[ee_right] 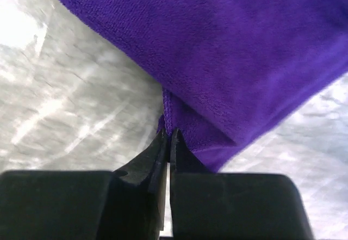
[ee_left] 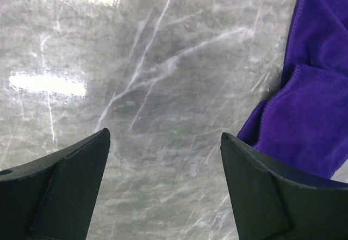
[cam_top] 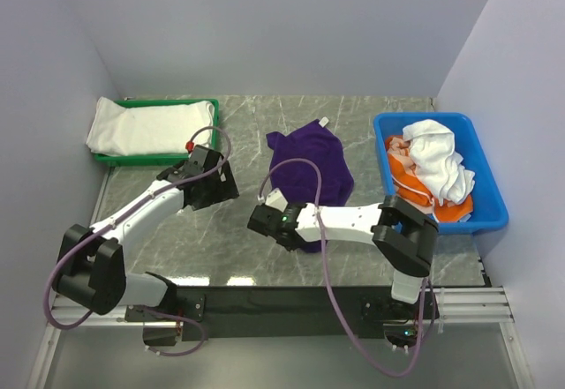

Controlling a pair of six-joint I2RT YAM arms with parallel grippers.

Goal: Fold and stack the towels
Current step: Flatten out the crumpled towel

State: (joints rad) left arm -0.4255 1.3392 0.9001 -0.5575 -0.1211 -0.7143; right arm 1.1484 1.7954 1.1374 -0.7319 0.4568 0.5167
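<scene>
A deep purple towel (cam_top: 311, 161) lies rumpled on the marble table (cam_top: 238, 230) in the middle. My right gripper (ee_right: 169, 133) is shut on the hemmed corner of that purple towel (ee_right: 239, 49) at its near left edge, and in the top view the right gripper (cam_top: 265, 220) sits over the near edge of the cloth. My left gripper (ee_left: 164, 136) hangs open over bare marble, its right finger (ee_left: 261, 191) beside the purple towel (ee_left: 318, 115), not touching it. In the top view the left gripper (cam_top: 221, 182) is left of the towel. A folded white towel (cam_top: 150, 126) lies on the green tray (cam_top: 212, 105).
A blue bin (cam_top: 481, 155) at the right holds a white towel (cam_top: 439, 161) and an orange one (cam_top: 424, 195), bunched together. Grey walls close in the table on three sides. Purple cables loop from both arms.
</scene>
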